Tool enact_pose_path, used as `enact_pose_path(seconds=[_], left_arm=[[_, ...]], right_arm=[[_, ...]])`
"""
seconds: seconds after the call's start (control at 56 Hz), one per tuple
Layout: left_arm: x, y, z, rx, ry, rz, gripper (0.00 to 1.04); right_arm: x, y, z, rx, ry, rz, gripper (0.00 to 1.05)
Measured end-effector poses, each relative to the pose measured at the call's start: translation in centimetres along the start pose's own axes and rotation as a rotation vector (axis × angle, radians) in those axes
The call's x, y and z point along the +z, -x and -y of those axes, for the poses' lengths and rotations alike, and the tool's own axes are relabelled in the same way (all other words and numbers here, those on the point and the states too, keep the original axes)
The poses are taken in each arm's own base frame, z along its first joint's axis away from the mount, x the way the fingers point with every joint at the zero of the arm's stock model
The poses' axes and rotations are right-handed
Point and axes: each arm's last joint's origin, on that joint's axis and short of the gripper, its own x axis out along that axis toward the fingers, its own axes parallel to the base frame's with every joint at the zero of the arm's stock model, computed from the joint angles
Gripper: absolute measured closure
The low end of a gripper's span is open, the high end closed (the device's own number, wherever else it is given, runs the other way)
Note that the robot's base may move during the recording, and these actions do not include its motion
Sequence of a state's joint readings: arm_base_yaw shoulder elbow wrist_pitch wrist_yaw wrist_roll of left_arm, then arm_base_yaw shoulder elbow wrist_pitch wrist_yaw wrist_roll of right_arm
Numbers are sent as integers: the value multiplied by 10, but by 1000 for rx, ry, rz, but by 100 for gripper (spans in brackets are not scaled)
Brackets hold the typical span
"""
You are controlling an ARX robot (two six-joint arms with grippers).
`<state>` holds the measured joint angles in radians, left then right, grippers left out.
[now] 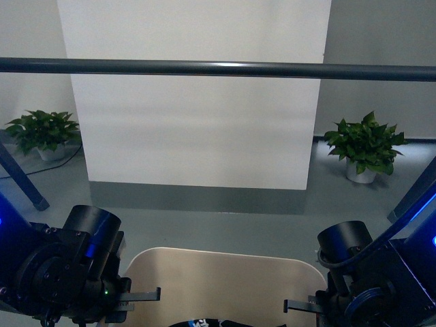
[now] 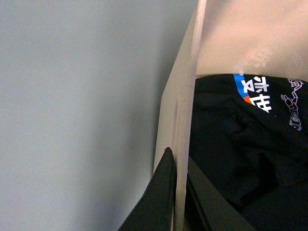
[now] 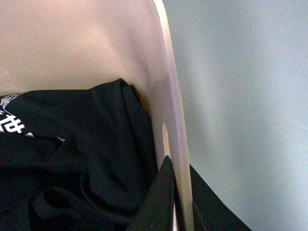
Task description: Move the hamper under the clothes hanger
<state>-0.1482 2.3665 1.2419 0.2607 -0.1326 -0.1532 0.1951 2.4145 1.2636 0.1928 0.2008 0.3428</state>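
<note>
The cream hamper (image 1: 225, 272) sits low between my two arms, its rounded far rim showing. Black printed clothes (image 2: 240, 144) lie inside it. My left gripper (image 2: 177, 168) is shut on the hamper's left wall (image 2: 185, 106), one finger outside and one inside. My right gripper (image 3: 179, 175) is shut on the right wall (image 3: 171, 110), just below the slot handle (image 3: 165, 137). In the front view the left gripper (image 1: 139, 298) and the right gripper (image 1: 300, 305) flank the rim. The clothes hanger's dark grey bar (image 1: 218, 68) runs across high up, ahead of the hamper.
Slanted rack legs stand at the left (image 1: 20, 174) and right (image 1: 412, 194). A white panel (image 1: 197, 122) rises behind the bar. Potted plants stand on the grey floor at the left (image 1: 42, 133) and right (image 1: 364, 146).
</note>
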Motion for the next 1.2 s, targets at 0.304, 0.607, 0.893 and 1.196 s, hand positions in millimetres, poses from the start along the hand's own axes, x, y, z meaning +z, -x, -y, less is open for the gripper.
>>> enact_pose_path(seconds=[0.304,0.607,0.893,1.196], left_arm=[[-5,-5,2,14,-2,-12,97],[0,-6,3,1,29,-3,54],[20,12,4,-23,39,77,12],[67,85,15,-118,44,323,7]], right_arm=[[-1,-2,-1,-1,5,7,102],[1,-2,-1,-23,-8,35,66],[14,14,0,-22,-21,95,28],[52,79,0,2,-31,278,8]])
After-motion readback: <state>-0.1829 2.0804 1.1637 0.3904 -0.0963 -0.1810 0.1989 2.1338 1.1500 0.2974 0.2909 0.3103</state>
